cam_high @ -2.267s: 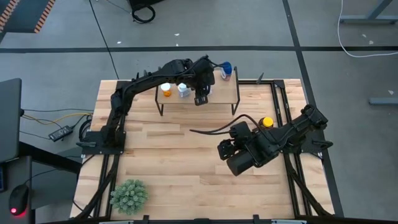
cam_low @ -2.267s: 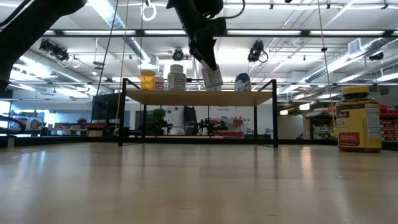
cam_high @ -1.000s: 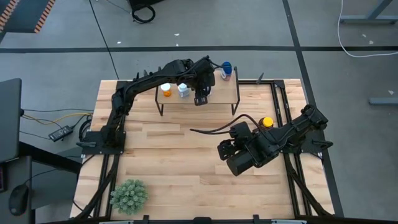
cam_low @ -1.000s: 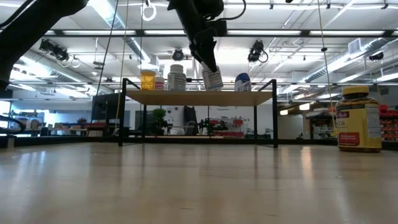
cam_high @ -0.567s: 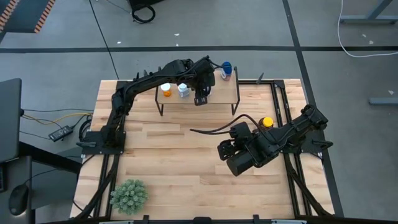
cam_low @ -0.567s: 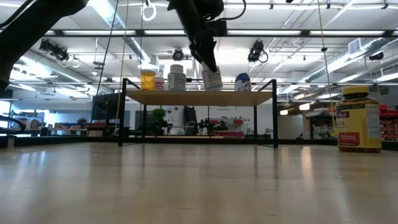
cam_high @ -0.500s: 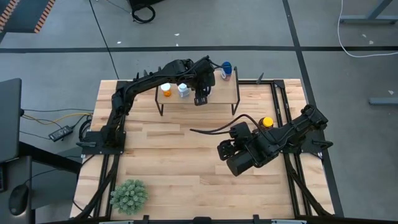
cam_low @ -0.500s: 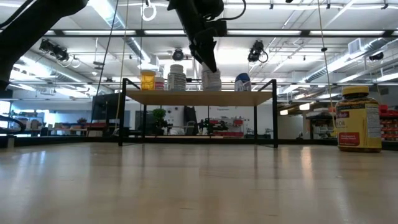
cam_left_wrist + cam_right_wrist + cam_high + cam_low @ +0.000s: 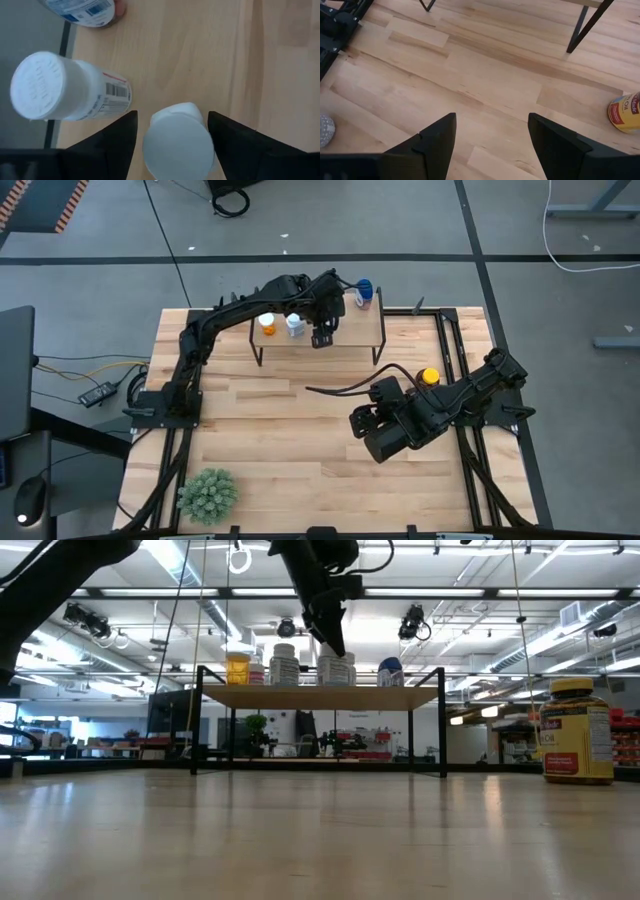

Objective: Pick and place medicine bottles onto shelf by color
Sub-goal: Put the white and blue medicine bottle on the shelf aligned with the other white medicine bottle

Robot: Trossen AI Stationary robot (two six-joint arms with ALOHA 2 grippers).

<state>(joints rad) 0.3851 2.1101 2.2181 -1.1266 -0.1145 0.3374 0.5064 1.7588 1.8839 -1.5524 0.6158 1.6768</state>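
White bottle (image 9: 177, 142) upright on shelf (image 9: 220, 60)

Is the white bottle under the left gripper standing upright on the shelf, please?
Upright: the white bottle stands level on the shelf, cap up between the left gripper's spread fingers.

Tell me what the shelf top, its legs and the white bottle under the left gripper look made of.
Shelf top: light wood, matte, with grain showing in the left wrist view. Legs: thin black bars, likely painted metal. White bottle: probably plastic, with a smooth, slightly satin cap; it stands upright between the left gripper's open fingers, with a gap on each side.
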